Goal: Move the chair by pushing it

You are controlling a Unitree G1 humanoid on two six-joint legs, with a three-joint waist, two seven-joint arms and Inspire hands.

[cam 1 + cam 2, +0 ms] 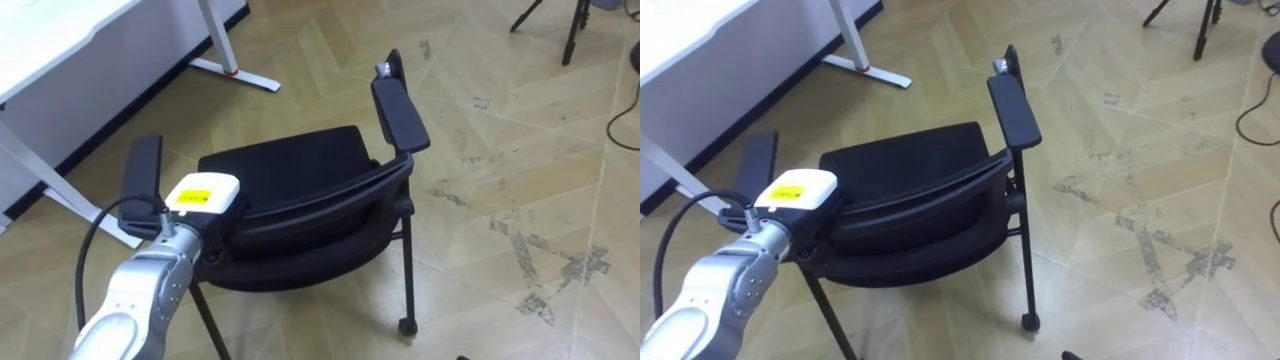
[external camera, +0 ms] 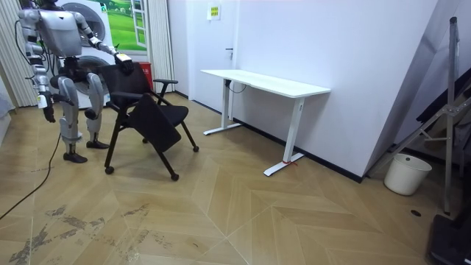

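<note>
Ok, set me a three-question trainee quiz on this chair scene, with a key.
1. True or false: the chair is tucked under the white desk.
2. Which hand is at the chair's backrest? A: left hand. B: right hand.
3. Fill in: the chair's seat and armrests are ___.
Key: 1 false, it stands apart on the floor; 2 A, the right hand hangs by the robot's side; 3 black.

Wooden floor [image 1: 520, 150] (scuffed) bears chair [image 1: 290, 165] and desk [image 1: 50, 45].
</note>
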